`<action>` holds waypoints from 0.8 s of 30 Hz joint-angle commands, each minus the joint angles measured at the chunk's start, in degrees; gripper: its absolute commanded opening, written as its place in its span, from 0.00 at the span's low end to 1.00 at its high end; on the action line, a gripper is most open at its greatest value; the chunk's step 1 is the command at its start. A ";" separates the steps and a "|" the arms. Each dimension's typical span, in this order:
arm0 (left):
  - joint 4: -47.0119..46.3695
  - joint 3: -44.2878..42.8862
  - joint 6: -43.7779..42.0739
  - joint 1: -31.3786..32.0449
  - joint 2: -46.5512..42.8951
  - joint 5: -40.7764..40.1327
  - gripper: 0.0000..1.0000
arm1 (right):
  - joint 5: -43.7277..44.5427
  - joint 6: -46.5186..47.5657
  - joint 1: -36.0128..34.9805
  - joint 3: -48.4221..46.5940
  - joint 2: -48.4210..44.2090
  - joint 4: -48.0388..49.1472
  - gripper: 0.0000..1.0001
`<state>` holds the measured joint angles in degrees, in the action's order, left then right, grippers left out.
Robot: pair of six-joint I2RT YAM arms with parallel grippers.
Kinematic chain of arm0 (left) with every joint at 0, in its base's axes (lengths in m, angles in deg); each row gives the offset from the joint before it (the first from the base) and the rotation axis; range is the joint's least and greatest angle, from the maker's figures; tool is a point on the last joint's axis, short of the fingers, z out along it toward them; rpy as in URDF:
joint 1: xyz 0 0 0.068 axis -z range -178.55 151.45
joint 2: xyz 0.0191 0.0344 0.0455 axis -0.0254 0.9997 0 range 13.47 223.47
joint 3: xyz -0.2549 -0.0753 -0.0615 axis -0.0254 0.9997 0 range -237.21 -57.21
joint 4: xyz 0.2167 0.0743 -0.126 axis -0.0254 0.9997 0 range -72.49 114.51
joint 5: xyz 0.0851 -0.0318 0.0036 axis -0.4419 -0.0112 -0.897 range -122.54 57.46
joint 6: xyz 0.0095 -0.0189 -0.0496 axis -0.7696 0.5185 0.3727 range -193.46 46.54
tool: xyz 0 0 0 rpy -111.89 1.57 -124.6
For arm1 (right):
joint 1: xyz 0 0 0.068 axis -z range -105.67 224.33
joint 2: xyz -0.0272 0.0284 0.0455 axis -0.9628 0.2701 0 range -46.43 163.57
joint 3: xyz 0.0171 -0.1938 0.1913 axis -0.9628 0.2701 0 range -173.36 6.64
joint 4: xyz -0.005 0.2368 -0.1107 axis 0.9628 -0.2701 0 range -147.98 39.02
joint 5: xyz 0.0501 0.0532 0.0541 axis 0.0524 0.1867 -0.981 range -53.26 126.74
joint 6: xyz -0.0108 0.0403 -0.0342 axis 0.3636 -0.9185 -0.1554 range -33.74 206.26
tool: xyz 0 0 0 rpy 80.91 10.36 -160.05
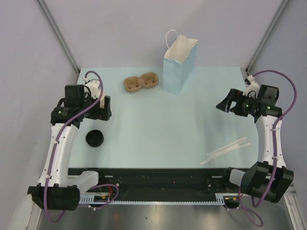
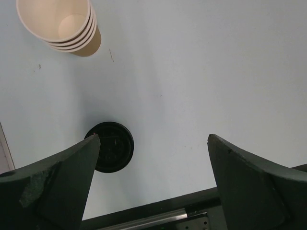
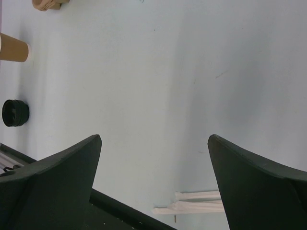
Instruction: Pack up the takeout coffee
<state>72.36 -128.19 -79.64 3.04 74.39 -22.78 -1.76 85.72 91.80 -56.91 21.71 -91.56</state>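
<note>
Hovering near the loose black lid point(image 2: 112, 146), left gripper point(image 2: 153, 143) is gaping empty | right gripper point(image 3: 153, 141) is gaping empty | risk: nested kraft cups point(image 2: 60, 24) may be sticking, lifting together.

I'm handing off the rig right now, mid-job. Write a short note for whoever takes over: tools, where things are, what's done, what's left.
Left tool: open, empty, above the table by the loose black lid, near the stack of lidless cups.
Right tool: open, empty, over bare table; wrapped straws near it.
Blue paper bag: upright and open at the far edge, pulp cup carrier to its left.
Done: nothing visibly packed; no lidded cup in view, and the bag's inside is hidden.
Left: probably lid a cup, then put it in the bag.
</note>
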 commanded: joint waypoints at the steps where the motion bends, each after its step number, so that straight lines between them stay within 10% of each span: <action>1: 1.13 -3.02 -2.35 -0.09 2.52 -0.17 1.00 | -1.58 -1.22 -0.42 0.79 -2.13 2.61 1.00; 24: 0.97 -28.86 -2.35 -15.47 29.77 -0.71 0.94 | 7.30 5.10 -11.67 2.20 -1.26 0.32 1.00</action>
<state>75.00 -154.53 -82.46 -11.34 102.33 -24.42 2.96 88.76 81.31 -54.99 20.42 -91.12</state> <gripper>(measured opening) 0.969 0.994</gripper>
